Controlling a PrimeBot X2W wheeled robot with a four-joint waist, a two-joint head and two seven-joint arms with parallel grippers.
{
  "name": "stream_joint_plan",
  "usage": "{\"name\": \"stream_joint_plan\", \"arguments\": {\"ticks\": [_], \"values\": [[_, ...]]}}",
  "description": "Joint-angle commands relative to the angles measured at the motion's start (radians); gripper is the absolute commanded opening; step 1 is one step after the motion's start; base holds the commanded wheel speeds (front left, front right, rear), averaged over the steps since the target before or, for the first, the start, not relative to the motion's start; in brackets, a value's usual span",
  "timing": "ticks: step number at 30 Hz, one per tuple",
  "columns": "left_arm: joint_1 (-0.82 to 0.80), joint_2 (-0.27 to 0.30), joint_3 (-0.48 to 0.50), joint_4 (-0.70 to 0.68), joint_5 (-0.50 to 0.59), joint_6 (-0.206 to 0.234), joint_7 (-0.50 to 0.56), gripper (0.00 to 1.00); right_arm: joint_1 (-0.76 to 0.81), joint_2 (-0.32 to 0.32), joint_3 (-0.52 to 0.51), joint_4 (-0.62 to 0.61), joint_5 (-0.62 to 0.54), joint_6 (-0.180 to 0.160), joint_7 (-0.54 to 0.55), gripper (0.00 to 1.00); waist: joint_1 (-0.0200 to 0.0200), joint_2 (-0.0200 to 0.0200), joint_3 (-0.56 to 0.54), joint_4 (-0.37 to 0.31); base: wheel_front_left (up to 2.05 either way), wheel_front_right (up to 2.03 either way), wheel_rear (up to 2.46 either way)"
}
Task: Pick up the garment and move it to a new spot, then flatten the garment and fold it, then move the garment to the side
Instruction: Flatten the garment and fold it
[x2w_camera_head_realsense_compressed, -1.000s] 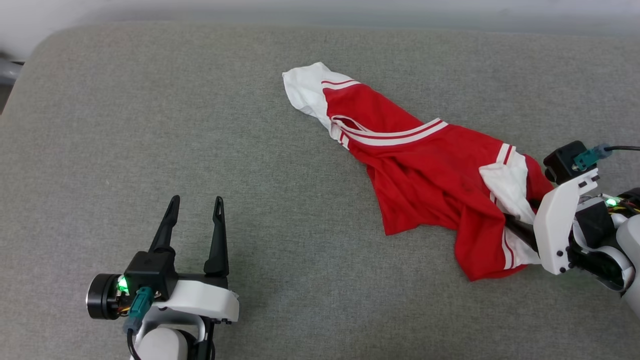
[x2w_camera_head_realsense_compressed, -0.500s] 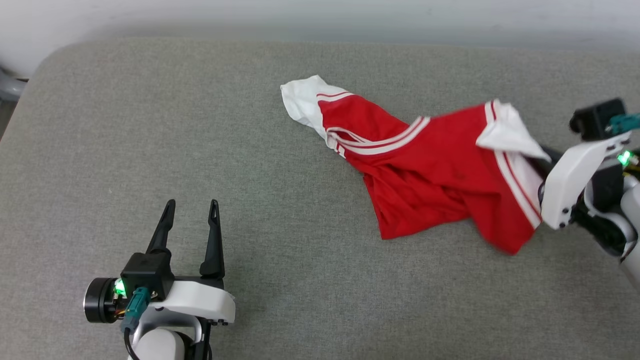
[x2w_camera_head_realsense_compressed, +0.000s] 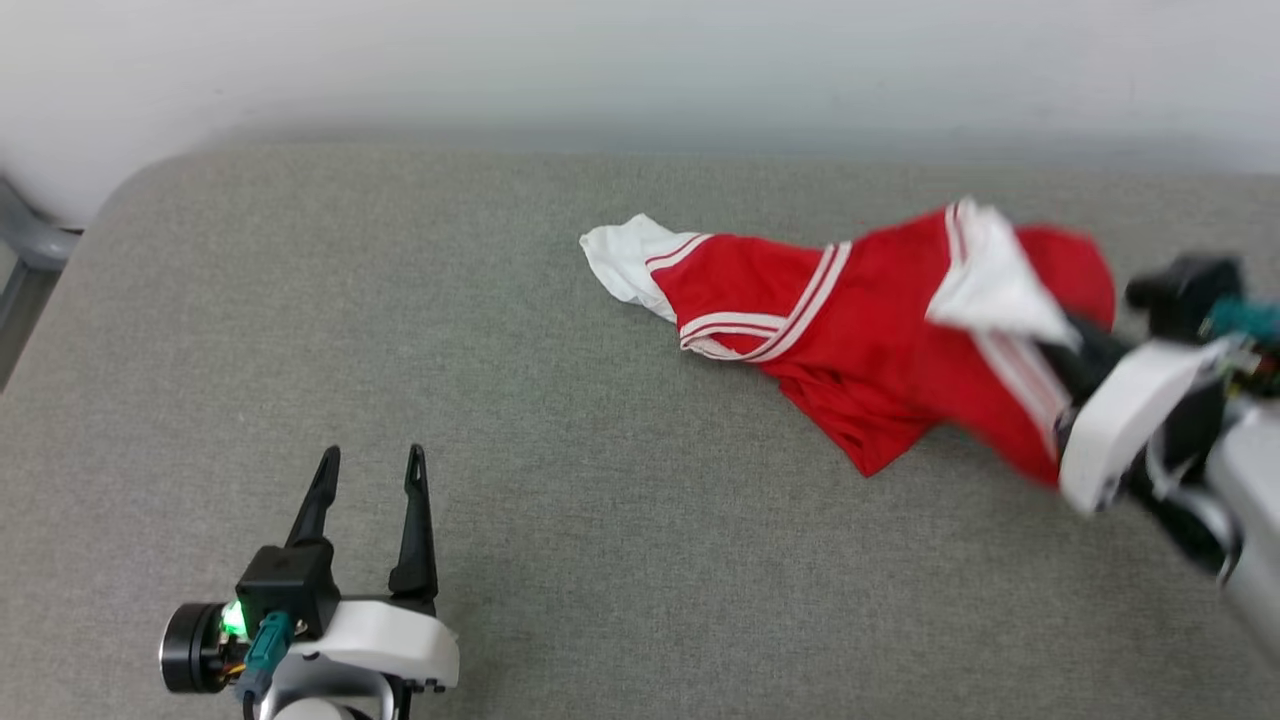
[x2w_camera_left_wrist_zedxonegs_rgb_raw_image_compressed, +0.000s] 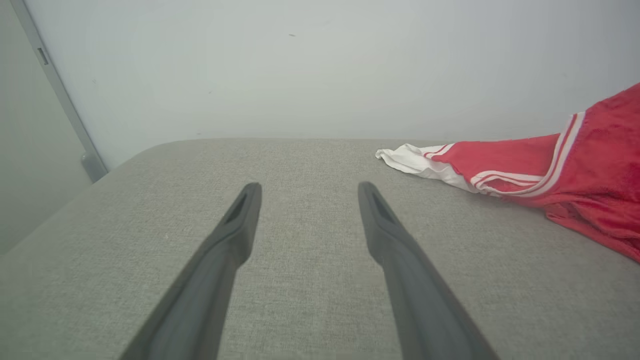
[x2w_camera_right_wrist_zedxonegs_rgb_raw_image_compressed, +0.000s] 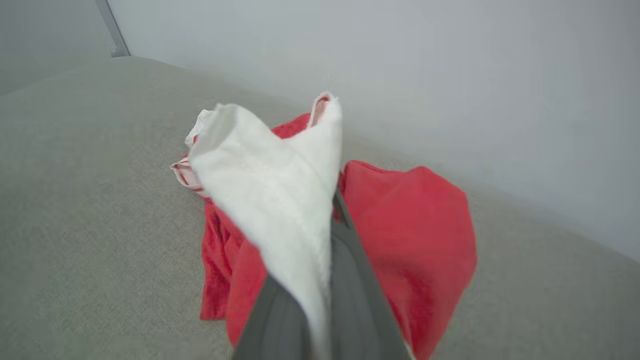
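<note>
The right pincer (x2w_camera_head_realsense_compressed: 1080, 350) is pinching the white sleeve (x2w_camera_right_wrist_zedxonegs_rgb_raw_image_compressed: 270, 185) of the garment (x2w_camera_head_realsense_compressed: 860, 340), that end raised while the rest lies on the grey cushion (x2w_camera_head_realsense_compressed: 500, 400). The left pincer (x2w_camera_head_realsense_compressed: 370, 465) sits spread, well apart. Lift higher before carrying, or the trailing end will likely drag and bunch.

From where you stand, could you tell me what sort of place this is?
Probably a plain indoor test room, though I cannot be sure: a broad grey fabric-covered cushion with a rounded corner, like a bed or sofa, sits against a bare pale wall, and a red-and-white garment lies partly on it.
</note>
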Motion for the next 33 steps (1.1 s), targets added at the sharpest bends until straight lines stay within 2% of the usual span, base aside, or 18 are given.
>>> {"name": "stream_joint_plan", "arguments": {"ticks": [1, 12, 21, 22, 23, 24, 33], "values": [[0.014, -0.001, 0.005, 0.001, 0.0, 0.002, -0.003, 1.0, 0.033, 0.002, 0.003, -0.012, -0.007, -0.001, -0.011, 0.0, -0.0001, 0.0, -0.016, -0.004, 0.0, 0.0, 0.0], [0.072, -0.001, 0.025, 0.0, 0.003, -0.002, -0.003, 1.0, 0.423, 0.074, -0.017, -0.076, -0.085, -0.001, -0.021, 0.0, -0.0001, 0.0, -0.082, -0.023, 0.0, 0.0, 0.0], [0.089, -0.001, 0.026, 0.004, 0.007, -0.006, -0.003, 1.0, 0.558, 0.124, -0.064, -0.037, -0.144, -0.001, 0.014, 0.02, -0.0001, 0.0, -0.106, -0.03, 0.0, 0.0, 0.0], [0.094, -0.001, 0.027, 0.005, 0.007, -0.004, -0.003, 1.0, 0.562, 0.131, -0.076, -0.04, -0.145, -0.001, 0.008, 0.24, -0.0001, 0.0, -0.11, -0.031, 0.0, 0.0, 0.0], [0.098, -0.001, 0.028, 0.005, 0.007, -0.004, -0.003, 1.0, 0.566, 0.135, -0.09, -0.047, -0.149, -0.001, 0.002, 0.52, -0.0001, 0.0, -0.115, -0.033, 0.0, 0.0, 0.0], [0.101, -0.001, 0.029, 0.005, 0.007, -0.004, -0.003, 1.0, 0.567, 0.135, -0.103, -0.057, -0.163, -0.001, -0.006, 1.0, -0.0001, 0.0, -0.119, -0.035, 0.0, 0.0, 0.0], [0.123, -0.001, 0.031, -0.003, 0.004, 0.002, -0.003, 1.0, 0.623, 0.13, -0.292, -0.254, -0.255, -0.001, -0.008, 1.0, -0.0001, 0.0, -0.145, -0.057, 0.0, 0.0, 0.0]]}}
